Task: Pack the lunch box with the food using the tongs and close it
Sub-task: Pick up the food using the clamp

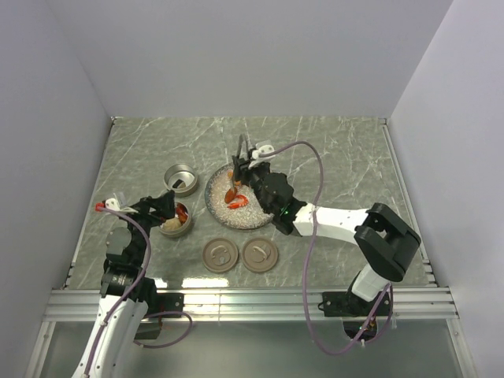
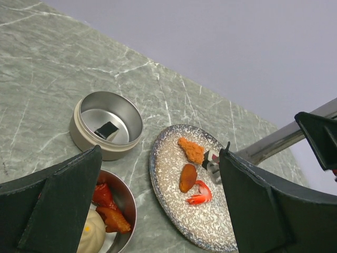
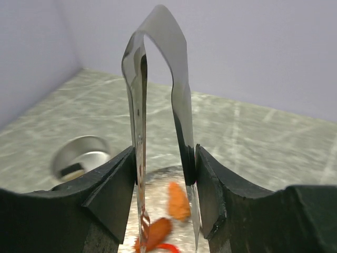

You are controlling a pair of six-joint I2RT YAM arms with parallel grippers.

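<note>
My right gripper (image 1: pixel 250 169) (image 3: pixel 164 158) is shut on the tongs (image 3: pixel 158 79) (image 1: pixel 239 150), one finger pressing on each arm. The tongs' tips (image 2: pixel 213 164) hang over the speckled plate (image 1: pixel 253 214) (image 2: pixel 179 221). On the plate lies food: a crumbed orange piece (image 2: pixel 191 150), a darker orange piece (image 2: pixel 188 177) (image 3: pixel 178 200) and a red shrimp (image 2: pixel 200 194) (image 1: pixel 234 197). One lunch box tin (image 1: pixel 176 221) (image 2: pixel 126 203) holds a beige bun (image 2: pixel 95 232) and red-orange pieces (image 2: pixel 108 208). My left gripper (image 1: pixel 163 206) (image 2: pixel 160 153) stands open well above that tin, holding nothing.
A second steel tin (image 1: pixel 182 179) (image 2: pixel 108 124) with one small dark piece inside stands behind the filled one. Two round brown lids (image 1: pixel 220 255) (image 1: pixel 260 254) lie side by side in front of the plate. Grey walls enclose the marble table (image 1: pixel 339 157).
</note>
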